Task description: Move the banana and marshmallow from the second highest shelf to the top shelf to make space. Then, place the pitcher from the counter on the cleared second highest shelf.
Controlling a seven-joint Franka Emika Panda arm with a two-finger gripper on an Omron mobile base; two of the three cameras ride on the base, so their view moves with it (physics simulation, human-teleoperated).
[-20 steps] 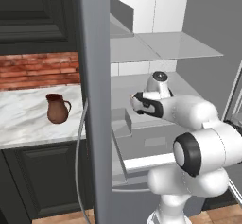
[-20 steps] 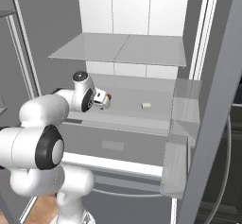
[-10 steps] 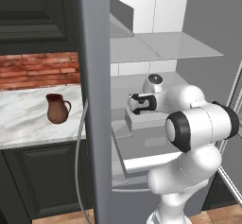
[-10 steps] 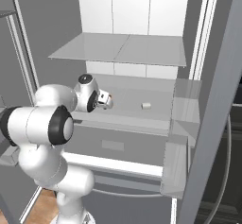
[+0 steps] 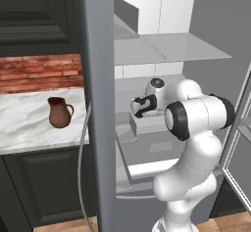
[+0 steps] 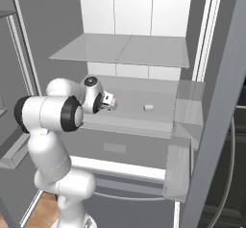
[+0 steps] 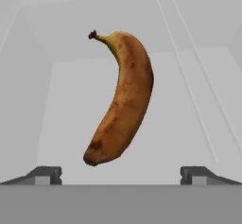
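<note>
Gripper (image 7: 121, 175) spread wide, grasping nothing, 2 dark fingertips (image 7: 45, 175) set far apart with the banana (image 7: 121, 100) lying ahead between them, stem end away from the hand. Not touching it yet.

Banana resting on the second highest shelf (image 6: 158, 119), roughly in the centre in the hand view. Marshmallow (image 6: 148, 107) sitting on the same shelf, well apart to the right in the right base view. Top shelf (image 6: 144, 49) bare in both base views. Pitcher (image 5: 59, 112) standing on the counter (image 5: 24, 118), beyond the grey upright post.

Judged progress: none of the 3 moves done; banana first, then marshmallow, then pitcher.

Room to move: open shelf surface on both sides of the banana, so a clean close looks possible. Tighter overhead: front lip of the top shelf hangs above the wrist, so likely need to draw outward before lifting. Grey post between shelves and counter to be skirted later.
</note>
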